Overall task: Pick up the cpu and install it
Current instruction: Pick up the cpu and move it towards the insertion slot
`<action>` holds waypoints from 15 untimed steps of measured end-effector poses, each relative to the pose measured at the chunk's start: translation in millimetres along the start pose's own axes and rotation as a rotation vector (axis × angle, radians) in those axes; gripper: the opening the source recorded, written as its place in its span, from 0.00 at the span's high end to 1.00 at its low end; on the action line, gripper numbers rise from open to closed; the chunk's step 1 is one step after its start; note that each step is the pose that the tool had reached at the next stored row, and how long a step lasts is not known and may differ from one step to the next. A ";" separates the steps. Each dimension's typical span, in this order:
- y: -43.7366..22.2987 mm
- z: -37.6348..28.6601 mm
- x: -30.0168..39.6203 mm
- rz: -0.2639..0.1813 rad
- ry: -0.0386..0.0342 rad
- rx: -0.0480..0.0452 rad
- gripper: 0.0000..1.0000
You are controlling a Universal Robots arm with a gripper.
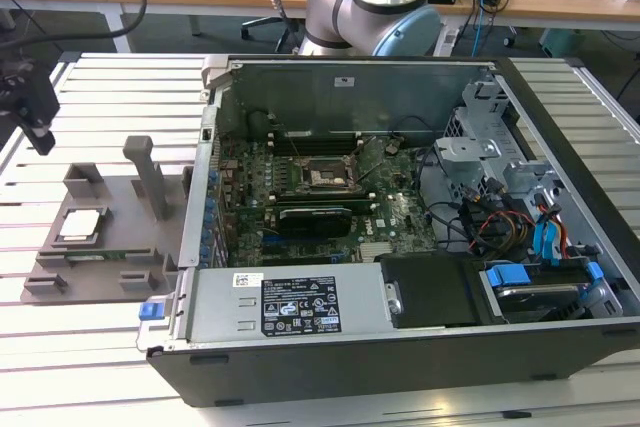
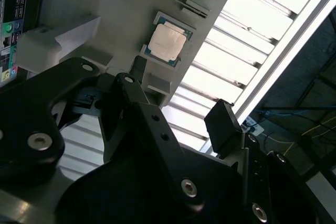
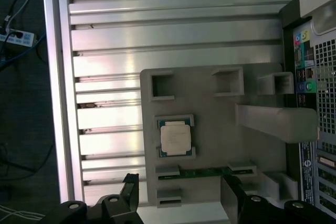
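Your black gripper (image 3: 180, 191) hangs over the grey plastic tray (image 3: 210, 108), fingers wide apart and empty.
You see the small silver square cpu (image 3: 175, 137) seated flat near the tray's edge.

A table (image 1: 110, 87) of pale metal slats carries 2 things. A grey tray (image 1: 125, 239) lies flat on the slats, beneath the gripper (image 1: 42, 139), whose spread fingers hang over the tray's near edge. A computer case (image 1: 300, 367) lies on its side on the same slats, open side up. It sits just beside the tray, on the side farther from the gripper. Bare slats run around the gripper's other sides.
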State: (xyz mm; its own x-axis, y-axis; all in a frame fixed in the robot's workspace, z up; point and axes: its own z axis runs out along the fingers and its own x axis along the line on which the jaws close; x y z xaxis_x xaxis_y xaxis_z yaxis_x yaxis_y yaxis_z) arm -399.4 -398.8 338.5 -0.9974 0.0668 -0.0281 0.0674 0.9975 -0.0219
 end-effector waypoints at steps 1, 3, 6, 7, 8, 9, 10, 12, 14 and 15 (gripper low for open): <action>0.0 0.5 0.0 0.000 0.0000 0.0000 0.28; 0.0 1.6 0.0 0.000 0.0000 0.0000 0.28; 0.1 3.9 0.1 0.000 0.0001 0.0000 0.28; 0.1 4.6 0.1 0.000 0.0001 0.0000 0.28; 0.1 5.1 0.1 0.000 0.0000 0.0000 0.28; 0.1 5.7 0.1 0.000 0.0000 0.0000 0.28; 0.2 7.2 0.2 0.000 0.0000 0.0000 0.28; 0.2 8.7 0.2 0.000 0.0000 0.0000 0.28; 0.3 11.4 0.3 0.000 0.0000 0.0000 0.28; 0.3 12.8 0.4 0.000 0.0000 0.0000 0.28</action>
State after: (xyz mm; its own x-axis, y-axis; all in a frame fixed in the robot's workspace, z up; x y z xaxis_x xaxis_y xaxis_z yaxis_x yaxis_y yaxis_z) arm -399.4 -398.8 325.7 -0.9974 0.0668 -0.0281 0.0674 0.9975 -0.0219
